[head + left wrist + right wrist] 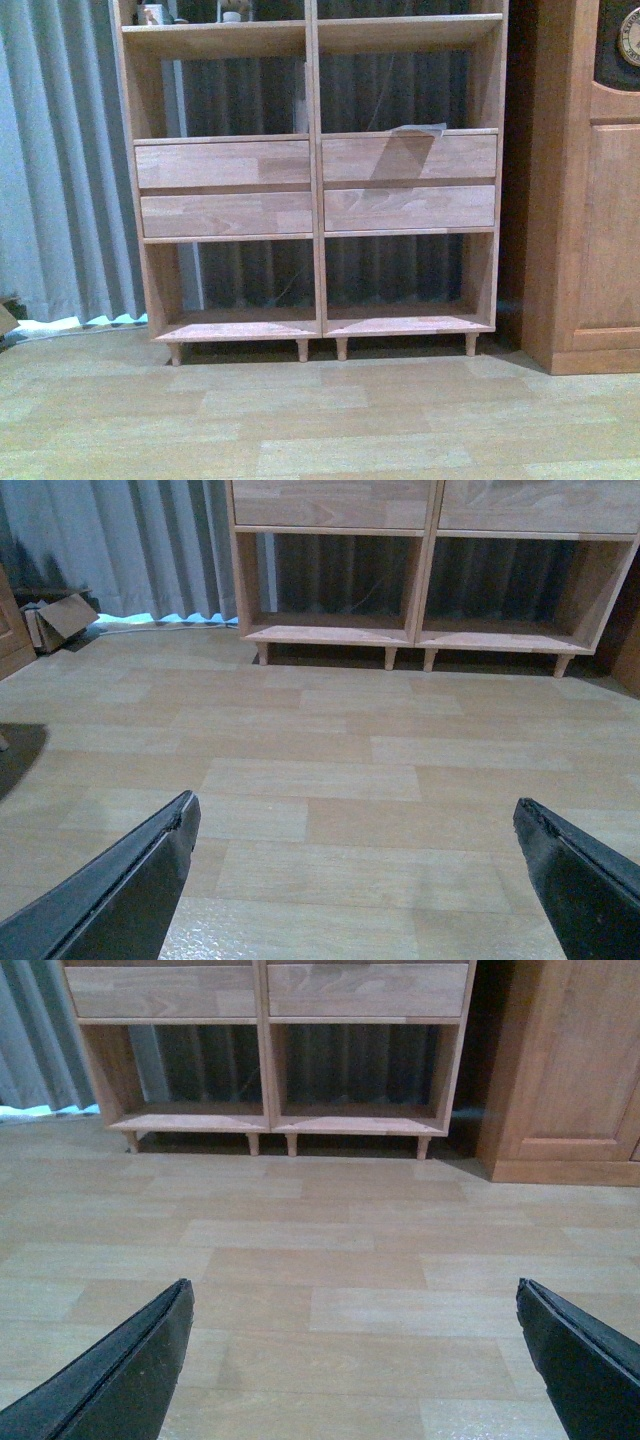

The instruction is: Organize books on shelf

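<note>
Left gripper (355, 802): fingers spread wide, holding nothing, floor (320, 750) below. Right gripper (353, 1285): likewise apart, holding nothing. Ahead, shelf (315, 200) fills centre of front view (short legs on floor). Curtain (60, 160) at frame left, darker cabinet (585, 220) at frame right. Small items (152, 13) upper left, too small to tell.

The shelf (315, 90) runs off the top of the front view. The small things (152, 14) on its highest visible board are sliced by that edge and too small to name, and I can't tell what the pale scrap (420, 130) at the upper right drawer's top edge is. The darker cabinet (590, 250) is cut by the right edge, as is a round dial (630, 38) on it, and only the dark tips of the left jaws and right jaws show in the wrist views' bottom corners.
</note>
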